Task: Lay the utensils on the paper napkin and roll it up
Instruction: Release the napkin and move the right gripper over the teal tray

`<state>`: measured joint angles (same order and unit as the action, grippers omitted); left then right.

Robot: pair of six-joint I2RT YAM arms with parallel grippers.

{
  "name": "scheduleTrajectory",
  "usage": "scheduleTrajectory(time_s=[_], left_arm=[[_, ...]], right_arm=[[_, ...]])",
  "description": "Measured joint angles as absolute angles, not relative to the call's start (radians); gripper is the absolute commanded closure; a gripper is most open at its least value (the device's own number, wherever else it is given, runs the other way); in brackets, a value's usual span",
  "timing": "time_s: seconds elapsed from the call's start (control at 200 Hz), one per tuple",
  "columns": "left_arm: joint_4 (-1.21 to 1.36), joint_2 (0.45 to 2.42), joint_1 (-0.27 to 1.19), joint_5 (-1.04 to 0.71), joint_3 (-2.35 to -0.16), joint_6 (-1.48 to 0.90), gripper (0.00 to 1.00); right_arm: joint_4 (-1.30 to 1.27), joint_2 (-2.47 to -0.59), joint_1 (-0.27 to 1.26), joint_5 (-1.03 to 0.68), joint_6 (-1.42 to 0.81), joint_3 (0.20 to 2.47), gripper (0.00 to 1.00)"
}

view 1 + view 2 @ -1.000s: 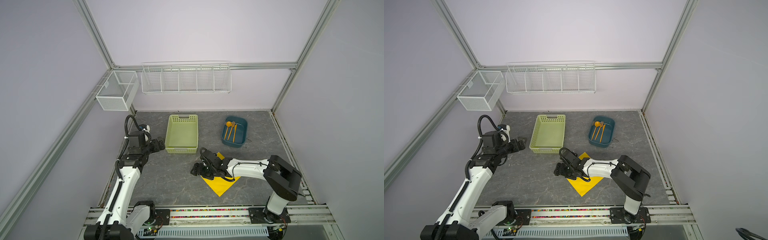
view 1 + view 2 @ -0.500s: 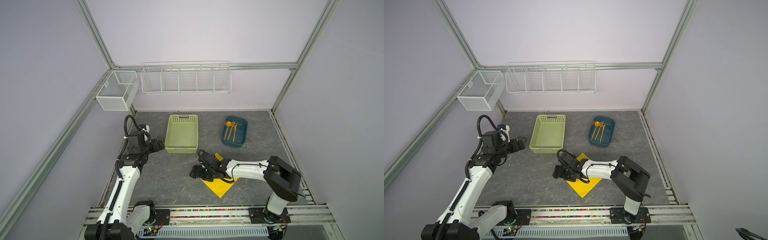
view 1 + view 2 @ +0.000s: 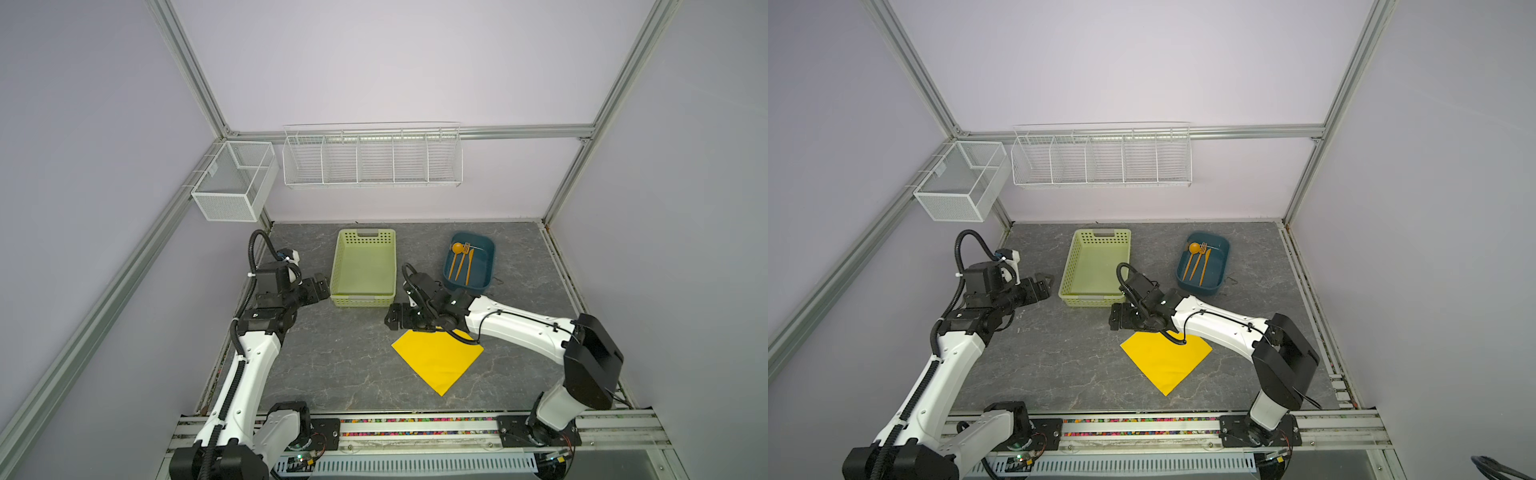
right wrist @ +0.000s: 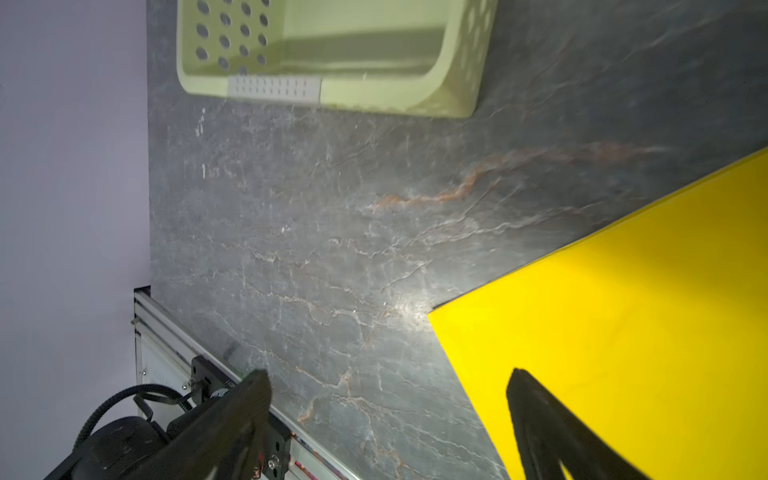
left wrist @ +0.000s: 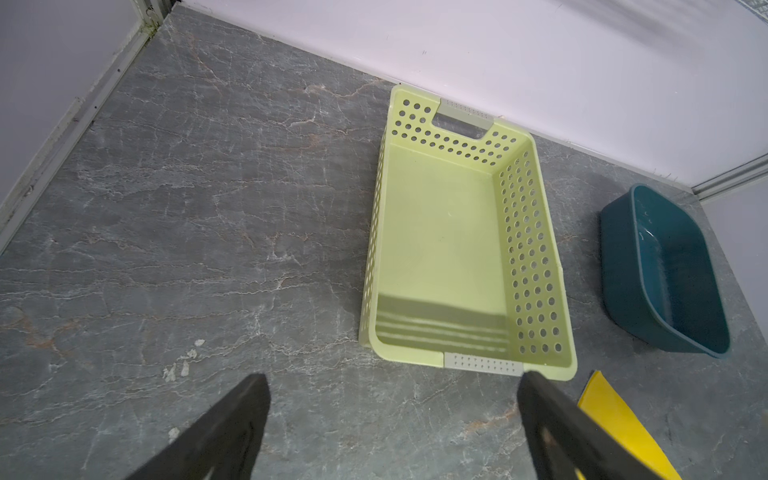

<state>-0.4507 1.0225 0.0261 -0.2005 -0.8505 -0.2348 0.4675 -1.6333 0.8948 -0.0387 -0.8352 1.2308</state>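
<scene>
The orange utensils (image 3: 461, 262) (image 3: 1198, 264), a spoon, a fork and a knife, lie side by side in a dark blue tub (image 3: 473, 286) (image 3: 1202, 287) at the back right. Flat on the table near the front lies the yellow paper napkin (image 3: 438, 361) (image 3: 1166, 360) (image 4: 623, 316), one corner pointing forward. My right gripper (image 3: 395, 322) (image 3: 1116, 318) (image 4: 388, 374) hovers open over the napkin's far-left edge with nothing between its fingers. My left gripper (image 3: 322, 287) (image 3: 1043, 286) (image 5: 390, 378) stands open and empty beside the green basket's front-left corner.
The pale green perforated basket (image 3: 362, 300) (image 3: 1092, 300) (image 5: 536, 249) (image 4: 374, 97) sits mid-back between the two grippers. Two white wire racks (image 3: 372, 160) (image 3: 232, 183) hang on the back and left walls. An aluminium rail (image 3: 415, 428) runs along the front.
My right gripper has drawn back a little from the napkin toward the basket, and its jaws have widened slightly. The left arm has hardly moved.
</scene>
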Motion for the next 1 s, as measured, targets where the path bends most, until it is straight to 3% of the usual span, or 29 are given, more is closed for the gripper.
scheduleTrajectory(time_s=[0.28,0.425,0.585,1.0], left_arm=[[-0.451,1.026,0.026,-0.207,-0.850,-0.235,0.05],[-0.451,1.032,0.026,-0.211,-0.851,-0.235,0.06],[-0.451,1.042,0.026,-0.222,-0.851,-0.235,0.06],[-0.451,1.050,0.026,-0.233,-0.851,-0.235,0.06]], right_arm=[[0.623,-1.623,0.673,-0.019,-0.694,1.317,0.24],[0.677,-1.669,0.564,-0.012,-0.612,1.422,0.43],[0.722,-1.771,0.464,0.012,-0.554,1.538,0.54],[0.788,-1.944,0.322,0.022,-0.470,1.619,0.60]])
